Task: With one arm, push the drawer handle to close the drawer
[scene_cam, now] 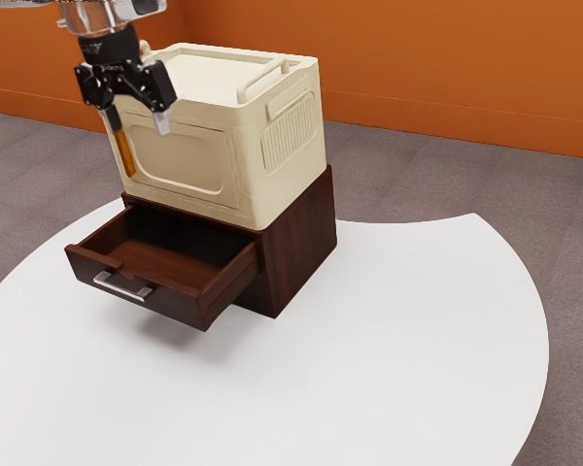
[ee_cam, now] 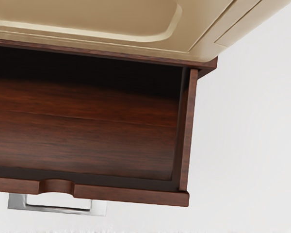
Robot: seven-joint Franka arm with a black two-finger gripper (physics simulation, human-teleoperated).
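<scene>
Hovering above the drawer with gripper released, empty.
Lower to the handle's near side, then push squarely.

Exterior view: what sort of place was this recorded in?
Probably a simulated indoor room, perhaps an office or living space: it has a plain orange wall, a grey, carpet-like floor and a smooth, white, curved-edged table bearing a dark brown wooden drawer unit.
</scene>
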